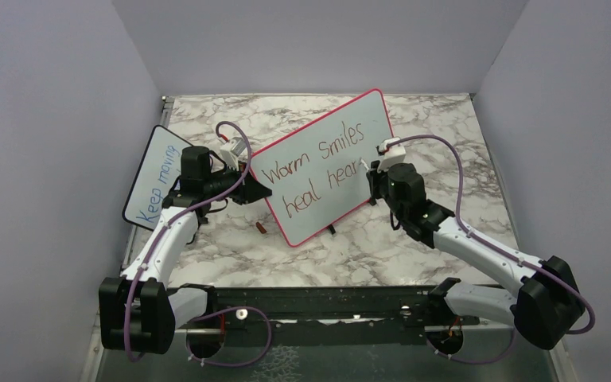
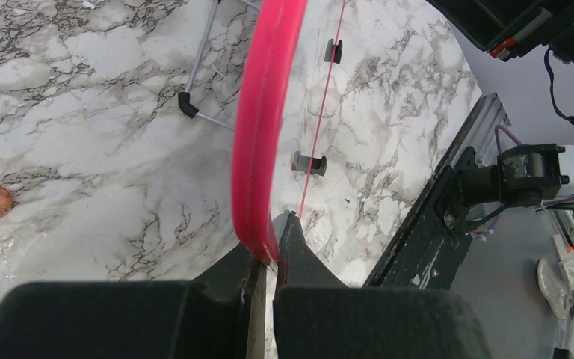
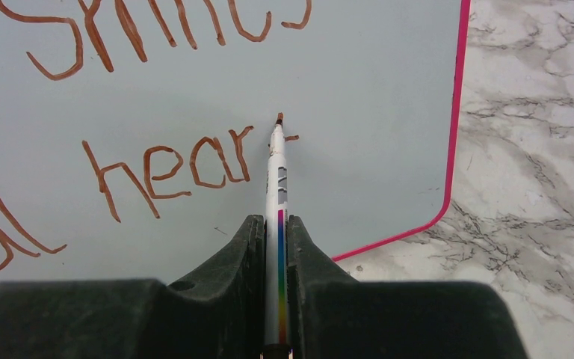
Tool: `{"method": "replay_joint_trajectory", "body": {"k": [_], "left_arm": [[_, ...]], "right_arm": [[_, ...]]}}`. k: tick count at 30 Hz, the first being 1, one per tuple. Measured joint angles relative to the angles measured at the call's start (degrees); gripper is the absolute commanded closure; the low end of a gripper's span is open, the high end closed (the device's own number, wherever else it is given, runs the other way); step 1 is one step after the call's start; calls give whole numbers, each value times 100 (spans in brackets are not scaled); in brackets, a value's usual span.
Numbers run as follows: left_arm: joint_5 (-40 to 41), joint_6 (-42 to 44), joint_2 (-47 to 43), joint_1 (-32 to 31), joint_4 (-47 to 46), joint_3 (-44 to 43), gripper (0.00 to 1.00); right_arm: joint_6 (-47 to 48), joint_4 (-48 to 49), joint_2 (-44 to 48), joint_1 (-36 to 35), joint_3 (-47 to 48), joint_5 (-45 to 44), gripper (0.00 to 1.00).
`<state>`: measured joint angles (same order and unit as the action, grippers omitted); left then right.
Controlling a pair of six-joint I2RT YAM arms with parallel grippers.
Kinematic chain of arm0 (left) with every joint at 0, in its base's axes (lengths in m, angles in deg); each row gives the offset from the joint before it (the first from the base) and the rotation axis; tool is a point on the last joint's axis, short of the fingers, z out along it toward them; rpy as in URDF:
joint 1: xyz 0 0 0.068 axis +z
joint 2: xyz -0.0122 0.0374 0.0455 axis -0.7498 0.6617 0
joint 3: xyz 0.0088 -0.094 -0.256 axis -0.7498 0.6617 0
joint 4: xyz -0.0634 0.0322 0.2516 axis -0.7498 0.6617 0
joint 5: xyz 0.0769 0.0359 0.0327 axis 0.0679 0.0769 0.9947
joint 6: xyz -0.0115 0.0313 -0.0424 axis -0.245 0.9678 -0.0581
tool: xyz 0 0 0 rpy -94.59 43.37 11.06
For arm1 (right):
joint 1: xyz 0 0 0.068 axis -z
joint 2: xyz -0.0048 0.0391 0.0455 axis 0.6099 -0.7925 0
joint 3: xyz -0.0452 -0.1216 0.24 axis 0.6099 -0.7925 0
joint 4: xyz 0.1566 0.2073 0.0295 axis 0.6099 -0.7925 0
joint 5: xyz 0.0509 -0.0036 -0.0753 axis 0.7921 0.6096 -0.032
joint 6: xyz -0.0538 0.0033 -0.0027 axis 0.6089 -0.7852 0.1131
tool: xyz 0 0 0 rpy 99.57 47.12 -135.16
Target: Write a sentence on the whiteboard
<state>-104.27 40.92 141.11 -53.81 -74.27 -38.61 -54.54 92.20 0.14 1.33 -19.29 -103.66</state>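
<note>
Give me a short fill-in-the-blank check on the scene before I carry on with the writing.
1. The left gripper is shut on the pink-red frame of the ____.
2. The right gripper is shut on a white ____, its tip at the writing surface.
3. The second line of the sentence now reads "heal ____".
4. The smaller board beside the left arm bears ____ handwriting.
Missing words: whiteboard; marker; hear; blue.

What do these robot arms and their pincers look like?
The left arm and right arm have white links and bulky black joints, each trailed by a loose purple cable. The left gripper and right gripper are matte black, with two wedge-shaped fingers.
</note>
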Motion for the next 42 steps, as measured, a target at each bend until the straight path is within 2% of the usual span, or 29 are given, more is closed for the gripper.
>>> {"method": "replay_joint_trajectory", "body": {"k": [42], "left_arm": [[2, 2, 0, 0, 7, -7, 100]], "right_arm": [[-227, -192, 155, 24, -258, -225, 100]]}}
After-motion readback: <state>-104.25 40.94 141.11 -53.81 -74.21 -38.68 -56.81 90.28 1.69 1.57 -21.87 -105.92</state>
